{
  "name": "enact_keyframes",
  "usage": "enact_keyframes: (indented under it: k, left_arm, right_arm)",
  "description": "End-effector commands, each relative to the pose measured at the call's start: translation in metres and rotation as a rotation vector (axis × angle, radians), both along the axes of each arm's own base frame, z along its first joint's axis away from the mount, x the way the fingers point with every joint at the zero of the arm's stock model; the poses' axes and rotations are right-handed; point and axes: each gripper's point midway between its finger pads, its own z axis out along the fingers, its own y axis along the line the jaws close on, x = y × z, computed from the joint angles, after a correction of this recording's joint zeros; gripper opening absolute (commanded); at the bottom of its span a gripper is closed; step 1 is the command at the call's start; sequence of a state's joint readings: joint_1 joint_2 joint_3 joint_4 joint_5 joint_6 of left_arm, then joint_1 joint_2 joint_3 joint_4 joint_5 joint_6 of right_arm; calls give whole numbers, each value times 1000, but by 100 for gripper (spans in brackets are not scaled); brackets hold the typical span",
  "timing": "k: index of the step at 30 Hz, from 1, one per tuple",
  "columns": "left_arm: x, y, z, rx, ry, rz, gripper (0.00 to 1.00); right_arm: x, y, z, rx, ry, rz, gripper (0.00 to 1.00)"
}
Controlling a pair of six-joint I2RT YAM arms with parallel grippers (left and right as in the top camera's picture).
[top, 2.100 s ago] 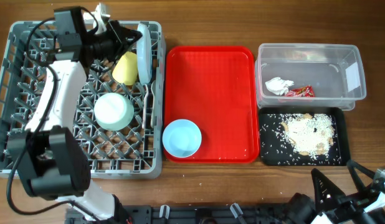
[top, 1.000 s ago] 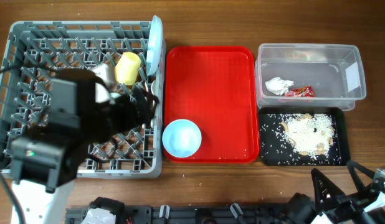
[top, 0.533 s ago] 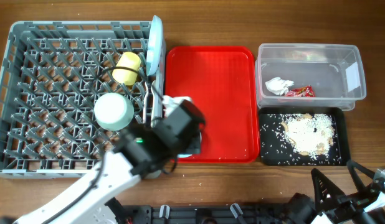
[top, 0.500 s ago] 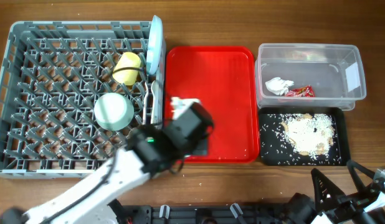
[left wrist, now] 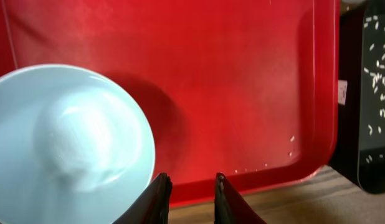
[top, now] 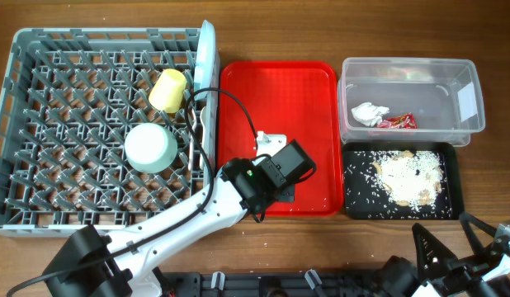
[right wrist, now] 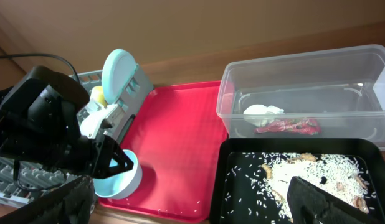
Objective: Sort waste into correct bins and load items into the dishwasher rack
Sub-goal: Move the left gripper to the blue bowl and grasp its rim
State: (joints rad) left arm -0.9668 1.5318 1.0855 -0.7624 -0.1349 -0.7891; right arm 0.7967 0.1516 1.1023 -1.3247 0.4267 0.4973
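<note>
Watching the left gripper (left wrist: 191, 198), jaws barely parted, empty beside the pale blue round bowl (left wrist: 68, 143) — we risk shoving, not straddling, its rim.

Pale blue bowl (left wrist: 68, 143) on red tray (left wrist: 242, 74)

Bright red is seen across the serving tray (top: 280, 107), set against the brown wood grain of the table (top: 321, 33). The dishwasher rack (top: 65, 124) is shown in plain grey, a regular grid being formed by its pegs. A yellow cup (top: 167, 91) is picked out, then a light blue plate (top: 205, 62) and a pale blue-green bowl (top: 151, 148). A second bowl (left wrist: 68, 143) is caught in glossy pale blue. The tub (top: 408, 74) is seen clear, the napkin (top: 369, 114) white, the snack wrapper (top: 397, 122) red. The black tray (top: 354, 206) is speckled with beige rice scraps (top: 412, 177), and stray pale grains (left wrist: 291, 138) are dotted on the red.
</note>
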Motion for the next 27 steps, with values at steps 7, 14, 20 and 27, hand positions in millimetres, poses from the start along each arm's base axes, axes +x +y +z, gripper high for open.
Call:
enact_keyframes:
  k: [7, 14, 20, 27]
  left_arm:
    - [5, 30, -25, 132, -38, 99, 28]
    - [-5, 32, -53, 160, 27, 81, 30]
    - [-6, 30, -71, 190, 53, 77, 28]
    - [-9, 34, -86, 221, 84, 118, 22]
  right_arm:
    - [-1, -1, 0, 14, 0, -2, 100]
    - [-1, 0, 0, 14, 0, -1, 100]
    - [-1, -1, 0, 14, 0, -2, 100]
    - [-1, -1, 0, 14, 0, -2, 100]
